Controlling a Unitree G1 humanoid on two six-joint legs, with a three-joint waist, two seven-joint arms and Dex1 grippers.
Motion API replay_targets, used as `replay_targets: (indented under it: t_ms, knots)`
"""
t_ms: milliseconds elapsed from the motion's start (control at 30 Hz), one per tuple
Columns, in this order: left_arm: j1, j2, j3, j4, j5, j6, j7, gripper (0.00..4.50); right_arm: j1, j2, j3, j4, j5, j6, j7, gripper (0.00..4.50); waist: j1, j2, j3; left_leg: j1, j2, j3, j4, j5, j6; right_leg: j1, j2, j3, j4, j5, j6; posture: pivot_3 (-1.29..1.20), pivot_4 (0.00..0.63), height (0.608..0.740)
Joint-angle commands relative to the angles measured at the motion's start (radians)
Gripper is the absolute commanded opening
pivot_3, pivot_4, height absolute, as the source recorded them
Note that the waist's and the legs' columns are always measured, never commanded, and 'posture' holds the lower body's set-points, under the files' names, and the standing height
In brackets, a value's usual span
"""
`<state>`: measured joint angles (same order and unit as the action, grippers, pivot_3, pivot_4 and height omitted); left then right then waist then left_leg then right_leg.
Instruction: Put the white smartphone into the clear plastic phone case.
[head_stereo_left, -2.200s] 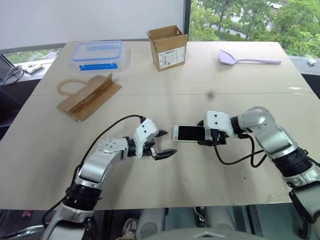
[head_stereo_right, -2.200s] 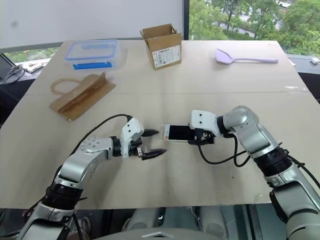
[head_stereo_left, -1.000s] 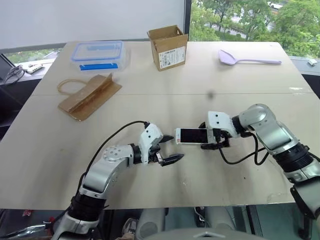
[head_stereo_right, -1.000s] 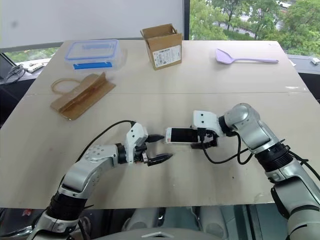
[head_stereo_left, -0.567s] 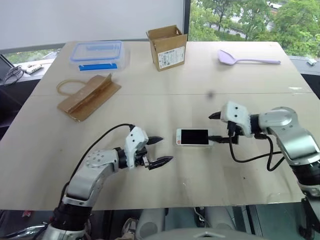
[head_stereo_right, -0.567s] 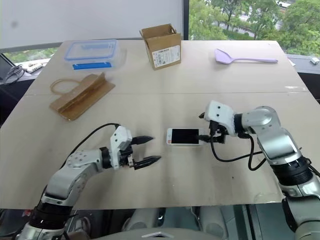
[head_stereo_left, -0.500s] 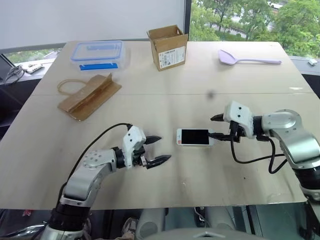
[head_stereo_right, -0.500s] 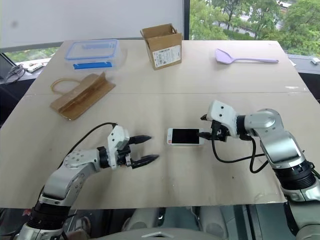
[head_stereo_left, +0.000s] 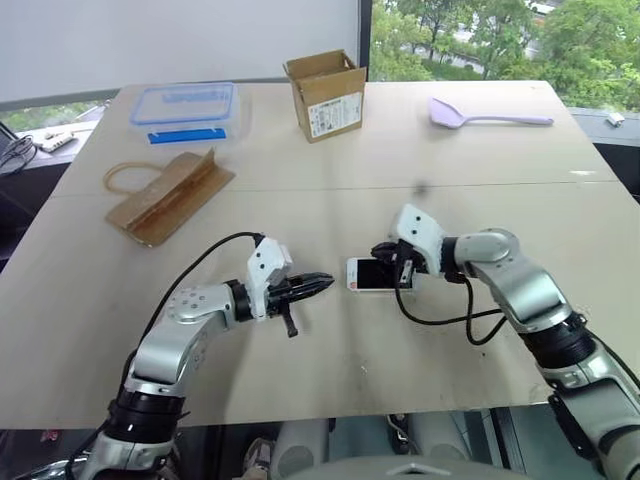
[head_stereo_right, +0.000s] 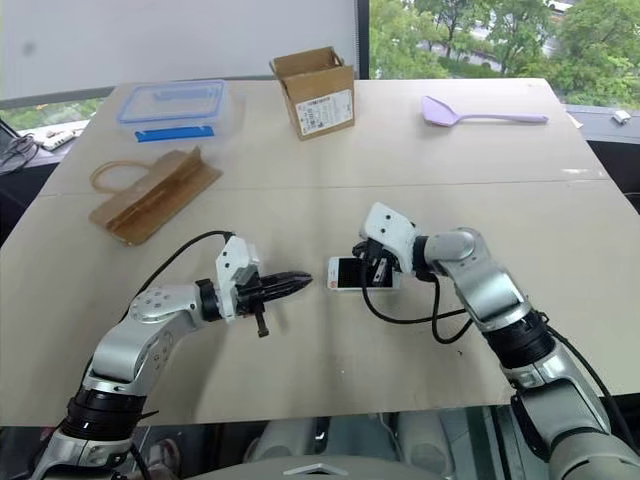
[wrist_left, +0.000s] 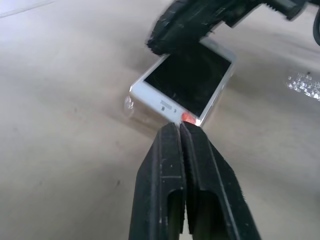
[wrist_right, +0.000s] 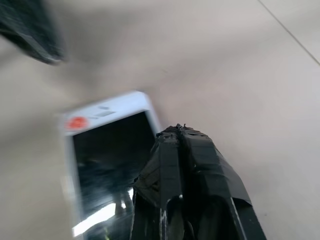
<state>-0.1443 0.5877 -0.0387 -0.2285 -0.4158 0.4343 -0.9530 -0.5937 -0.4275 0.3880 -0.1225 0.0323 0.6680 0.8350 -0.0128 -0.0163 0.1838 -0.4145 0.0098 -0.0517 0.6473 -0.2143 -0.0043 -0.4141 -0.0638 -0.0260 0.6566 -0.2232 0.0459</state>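
Far left of the surface (head_stereo_left: 90, 300): a folded brown cardboard piece (head_stereo_left: 170, 194) with a thin loop handle. Behind it, toward the far edge, sits a clear box with a blue-rimmed lid (head_stereo_left: 187, 106) and a blue strip at its front.

Left claw (head_stereo_left: 322, 283): fingers pressed together, holding nothing. It reaches in low over the surface, tip aimed toward the white smartphone (head_stereo_left: 370, 275). In the left wrist view the two black fingers (wrist_left: 172, 150) meet along their length, and their tip lies just at the phone's near short end, by a small red dot on the bezel; contact there cannot be judged.

Centre, far edge: an open cardboard box (head_stereo_left: 323, 82) with a white label on its front face.

The white smartphone lies flat, screen up, near the middle of the surface, between the two claws. The clear plastic phone case: a faint glossy edge shows beside the phone's corner in the left wrist view, but whether that is the case I cannot tell.

Right claw (head_stereo_left: 384, 251): fingers pressed together, empty. It sits over the right end of the phone, above the screen; the right wrist view shows its closed tip just past the phone's long edge. Touching or just hovering, I cannot tell.

Far right, rear edge: a lilac spatula (head_stereo_left: 482, 116) lying flat.
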Motion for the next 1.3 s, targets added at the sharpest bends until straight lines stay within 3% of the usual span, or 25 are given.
replay_targets:
  t_ms: [33,200,333,433,600,833,1067,1167,1300]
  knots:
    - [0.007,0.015,0.02,-0.061,-0.017,0.018,0.018,0.04,0.007,-0.011,0.062,-0.04,-0.008,0.015,0.032,0.0,-0.001,0.0,0.0,0.0,0.0,0.0,0.0,0.0,0.0,0.0,0.0,0.0,0.0,0.0,0.0,0.0,0.15,0.74]
    - [0.037,0.029,0.04,-0.091,-0.021,0.038,0.043,0.04,0.044,-0.011,0.093,-0.053,-0.042,-0.04,0.007,0.0,-0.003,0.0,0.0,0.001,0.0,0.0,-0.001,0.0,0.0,0.0,0.0,0.0,0.0,0.0,0.001,0.0,0.15,0.74]
    - [0.049,0.033,0.047,-0.104,-0.023,0.047,0.053,0.04,0.016,0.024,-0.026,-0.08,0.022,-0.07,-0.023,0.0,-0.002,0.0,0.0,0.001,0.0,0.0,0.0,0.0,0.0,0.0,0.0,0.0,0.0,-0.002,-0.002,0.0,0.15,0.74]
    - [0.052,0.036,0.048,-0.111,-0.026,0.056,0.055,0.04,0.029,-0.005,-0.06,-0.161,0.11,-0.025,0.053,0.0,0.0,0.0,0.0,0.0,0.0,0.0,0.0,0.0,0.0,0.0,0.0,0.0,0.0,-0.002,-0.001,0.0,0.15,0.74]
    - [0.044,0.04,0.039,-0.104,-0.025,0.058,0.052,0.04,0.073,-0.062,0.028,-0.165,0.1,-0.016,0.106,0.0,-0.001,0.0,0.0,0.0,0.0,-0.001,-0.001,0.0,0.0,0.0,0.0,0.0,0.0,-0.001,0.001,0.0,0.15,0.74]
    - [0.011,0.044,0.023,-0.072,-0.012,0.051,0.038,0.04,0.1,-0.078,0.136,-0.007,-0.023,-0.08,0.061,0.0,-0.003,-0.001,-0.002,0.002,0.001,0.0,0.0,0.0,0.0,0.001,0.001,0.0,0.0,-0.003,-0.002,0.0,0.15,0.74]
    - [-0.008,0.043,-0.003,-0.005,0.025,0.004,0.004,0.04,0.142,-0.071,-0.071,-0.193,0.098,-0.016,0.01,0.0,0.005,-0.001,-0.002,0.001,0.0,0.0,0.001,0.0,0.0,0.001,0.0,0.0,0.0,-0.003,-0.002,0.0,0.15,0.74]
    - [-0.023,0.026,-0.03,0.036,0.047,-0.022,-0.001,0.04,0.176,-0.104,-0.189,-0.342,0.193,0.088,0.013,0.0,0.006,-0.001,-0.001,0.0,0.0,0.0,0.001,0.0,0.0,0.0,0.0,0.0,0.0,-0.002,-0.002,0.0,0.15,0.74]
    - [-0.04,0.008,-0.06,0.083,0.074,-0.044,0.0,0.04,0.229,-0.188,-0.273,-0.424,0.187,0.157,-0.035,0.0,0.002,-0.001,-0.001,0.0,0.0,0.0,-0.001,0.0,0.0,0.0,0.0,0.0,0.0,-0.002,-0.002,0.0,0.15,0.74]
